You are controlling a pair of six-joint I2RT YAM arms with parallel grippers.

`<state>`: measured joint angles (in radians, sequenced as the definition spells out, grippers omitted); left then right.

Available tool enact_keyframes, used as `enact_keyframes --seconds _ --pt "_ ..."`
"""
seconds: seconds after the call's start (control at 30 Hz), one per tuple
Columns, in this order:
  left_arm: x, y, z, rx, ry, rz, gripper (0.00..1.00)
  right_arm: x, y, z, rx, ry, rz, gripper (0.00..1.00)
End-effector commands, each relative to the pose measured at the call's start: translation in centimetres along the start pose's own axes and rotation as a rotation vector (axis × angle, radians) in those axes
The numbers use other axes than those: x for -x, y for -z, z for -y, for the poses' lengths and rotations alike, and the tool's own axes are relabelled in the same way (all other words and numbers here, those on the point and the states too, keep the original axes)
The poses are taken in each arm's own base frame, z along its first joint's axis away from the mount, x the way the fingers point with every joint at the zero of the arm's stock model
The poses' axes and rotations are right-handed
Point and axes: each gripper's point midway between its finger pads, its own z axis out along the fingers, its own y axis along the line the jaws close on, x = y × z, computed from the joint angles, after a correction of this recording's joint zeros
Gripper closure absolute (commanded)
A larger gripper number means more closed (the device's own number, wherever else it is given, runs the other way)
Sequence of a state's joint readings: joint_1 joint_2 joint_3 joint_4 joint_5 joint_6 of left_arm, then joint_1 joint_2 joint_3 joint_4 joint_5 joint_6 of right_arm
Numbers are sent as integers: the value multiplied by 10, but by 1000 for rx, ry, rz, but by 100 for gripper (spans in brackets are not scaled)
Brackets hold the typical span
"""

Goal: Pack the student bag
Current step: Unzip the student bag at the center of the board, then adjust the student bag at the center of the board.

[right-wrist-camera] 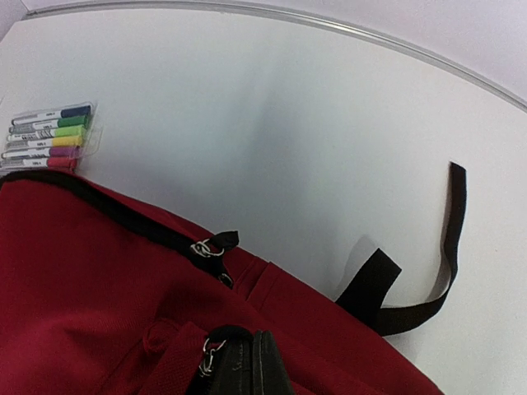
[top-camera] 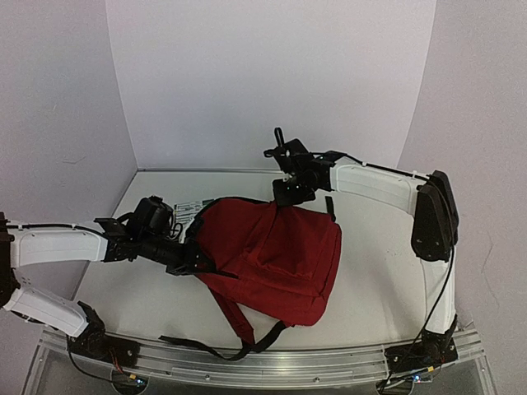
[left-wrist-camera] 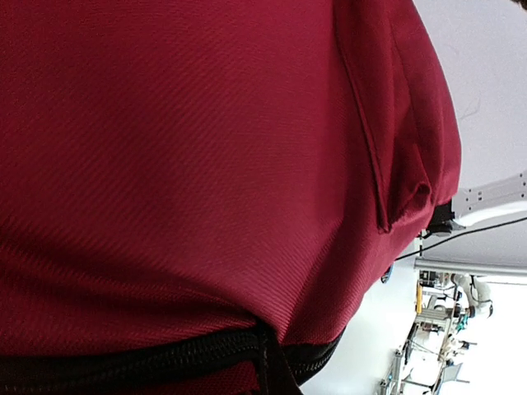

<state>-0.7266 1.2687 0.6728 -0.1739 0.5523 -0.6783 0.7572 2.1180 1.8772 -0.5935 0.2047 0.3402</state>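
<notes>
The student bag [top-camera: 272, 255], a red backpack, lies across the middle of the table. My left gripper [top-camera: 191, 262] is at the bag's left edge. In the left wrist view red fabric [left-wrist-camera: 206, 164] fills the frame, and the shut fingertips [left-wrist-camera: 268, 358] pinch the bag at its black zipper [left-wrist-camera: 148, 362]. My right gripper [top-camera: 292, 196] is at the bag's far top edge. There its fingers [right-wrist-camera: 255, 362] are shut on a black zipper pull with a metal ring [right-wrist-camera: 207, 350]. A second zipper pull [right-wrist-camera: 210, 245] lies free on the red bag [right-wrist-camera: 82, 280].
A clear pack of coloured markers [right-wrist-camera: 49, 136] lies on the table just beyond the bag's far left corner [top-camera: 188, 210]. Black straps trail off the bag at the near edge [top-camera: 239, 346] and at the far right [right-wrist-camera: 449, 222]. White walls ring the table.
</notes>
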Motion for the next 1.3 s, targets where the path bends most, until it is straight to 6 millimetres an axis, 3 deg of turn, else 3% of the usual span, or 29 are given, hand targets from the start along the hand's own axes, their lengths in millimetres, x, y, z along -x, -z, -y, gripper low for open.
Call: enact_keyframes --seconds 0.0,0.07,0.17,0.23,0.3,0.4,0.47,0.63,0.77,0.87,1.03,1.27 --pt "-12 0 34 -84 -83 -63 100 50 -5 5 1 -42 127 100" --pt "-13 1 38 -77 -91 -58 99 52 -6 -1 23 -39 127 100" --pt "-7 9 39 -33 -82 -32 82 58 6 -5 60 -47 137 95" --pt "5 18 44 6 -86 14 63 61 21 -3 74 -63 144 80" --pt "20 30 52 38 -108 77 48 61 42 0 95 -81 150 54" --pt "44 45 67 75 -148 149 34 55 72 12 103 -122 157 38" --pt "59 49 78 90 -168 178 28 41 87 25 83 -154 147 29" --pt "87 29 104 67 -237 169 19 -1 112 54 41 -242 115 13" --pt "106 2 110 103 -278 148 16 -34 127 61 90 -319 76 12" --pt "118 -17 111 153 -310 136 14 -50 136 59 153 -375 69 20" --pt "127 -49 92 293 -335 107 9 -80 134 49 258 -446 19 27" --pt "134 -63 77 408 -349 96 9 -107 123 31 380 -496 -44 34"
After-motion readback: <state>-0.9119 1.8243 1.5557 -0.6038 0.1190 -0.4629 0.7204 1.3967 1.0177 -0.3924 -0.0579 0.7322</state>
